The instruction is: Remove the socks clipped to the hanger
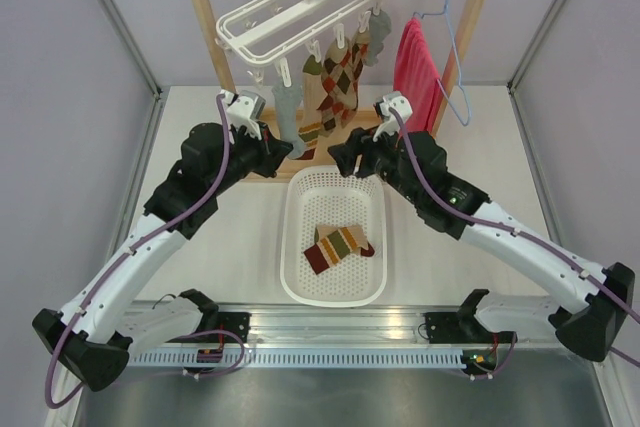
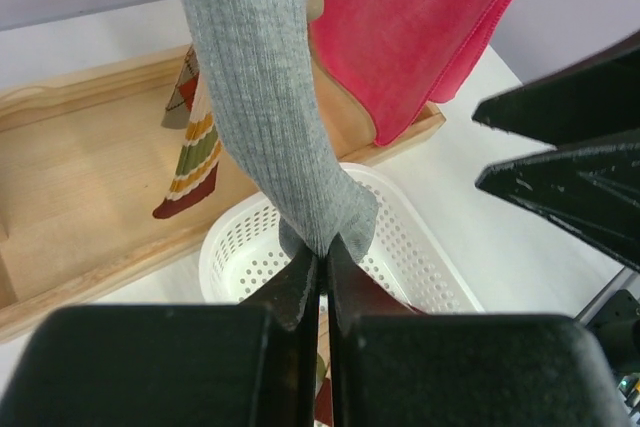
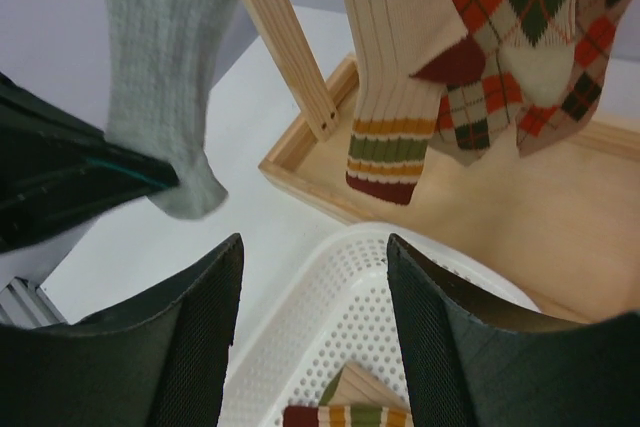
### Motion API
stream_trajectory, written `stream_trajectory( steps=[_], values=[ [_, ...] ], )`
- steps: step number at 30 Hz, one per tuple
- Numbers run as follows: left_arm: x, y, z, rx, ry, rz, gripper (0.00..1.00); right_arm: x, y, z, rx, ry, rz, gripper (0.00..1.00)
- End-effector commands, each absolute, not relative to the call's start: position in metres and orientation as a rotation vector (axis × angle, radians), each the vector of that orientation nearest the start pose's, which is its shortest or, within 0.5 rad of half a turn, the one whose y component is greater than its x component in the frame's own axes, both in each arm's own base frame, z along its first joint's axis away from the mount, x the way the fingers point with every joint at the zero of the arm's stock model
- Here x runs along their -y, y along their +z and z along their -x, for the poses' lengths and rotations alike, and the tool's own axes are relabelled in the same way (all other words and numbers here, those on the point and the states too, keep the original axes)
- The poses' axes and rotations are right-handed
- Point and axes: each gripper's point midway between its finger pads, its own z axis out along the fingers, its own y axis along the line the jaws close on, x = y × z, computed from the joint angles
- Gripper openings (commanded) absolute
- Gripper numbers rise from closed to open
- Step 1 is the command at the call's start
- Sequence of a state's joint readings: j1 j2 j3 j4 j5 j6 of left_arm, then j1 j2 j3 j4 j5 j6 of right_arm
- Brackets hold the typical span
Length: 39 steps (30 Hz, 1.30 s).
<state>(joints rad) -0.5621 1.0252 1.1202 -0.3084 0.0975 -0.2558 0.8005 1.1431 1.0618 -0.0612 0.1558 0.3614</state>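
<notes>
At the far edge of the table (image 1: 250, 247), the left gripper (image 2: 322, 259) pinches the toe of a grey sock (image 2: 262, 97) apparently clipped to the hanger (image 1: 300, 12); the right gripper (image 3: 312, 287) gapes empty above the basket (image 3: 340, 319).

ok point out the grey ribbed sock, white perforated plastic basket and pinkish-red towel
grey ribbed sock (image 2: 262, 97): left wrist view, mid leg
white perforated plastic basket (image 1: 335, 197): top view, bare floor
pinkish-red towel (image 1: 412, 63): top view, middle of cloth
</notes>
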Motion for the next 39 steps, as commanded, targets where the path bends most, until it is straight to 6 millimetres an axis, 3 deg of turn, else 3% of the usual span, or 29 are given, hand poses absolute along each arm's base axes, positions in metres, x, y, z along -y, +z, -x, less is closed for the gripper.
stream_trajectory(
  steps=[1, 6, 7, 9, 12, 18, 30, 34, 35, 39],
  values=[
    [0.217, 0.342, -0.278, -1.757, -0.679, -0.434, 0.02, -0.284, 0.368, -0.31, -1.644, 0.643, 0.222, 0.64],
    [0.217, 0.337, -0.274, -1.746, -0.693, -0.446, 0.02, -0.312, 0.395, -0.328, -1.566, 0.668, 0.27, 0.64],
    [0.217, 0.334, -0.275, -1.752, -0.688, -0.443, 0.02, -0.316, 0.408, -0.329, -1.539, 0.686, 0.273, 0.64],
    [0.216, 0.331, -0.276, -1.761, -0.686, -0.434, 0.02, -0.325, 0.411, -0.335, -1.534, 0.692, 0.279, 0.64],
    [0.218, 0.329, -0.277, -1.767, -0.689, -0.432, 0.02, -0.328, 0.429, -0.344, -1.501, 0.68, 0.252, 0.64],
    [0.221, 0.327, -0.276, -1.767, -0.705, -0.446, 0.02, -0.331, 0.447, -0.357, -1.467, 0.638, 0.232, 0.64],
    [0.218, 0.332, -0.273, -1.738, -0.691, -0.461, 0.02, -0.35, 0.463, -0.359, -1.386, 0.688, 0.298, 0.66],
    [0.215, 0.335, -0.271, -1.723, -0.685, -0.464, 0.02, -0.365, 0.468, -0.35, -1.328, 0.852, 0.383, 0.67],
    [0.214, 0.335, -0.271, -1.722, -0.682, -0.467, 0.02, -0.362, 0.478, -0.35, -1.292, 0.913, 0.373, 0.67],
    [0.212, 0.337, -0.27, -1.711, -0.674, -0.471, 0.02, -0.351, 0.482, -0.35, -1.237, 1.012, 0.381, 0.69]
  ],
)
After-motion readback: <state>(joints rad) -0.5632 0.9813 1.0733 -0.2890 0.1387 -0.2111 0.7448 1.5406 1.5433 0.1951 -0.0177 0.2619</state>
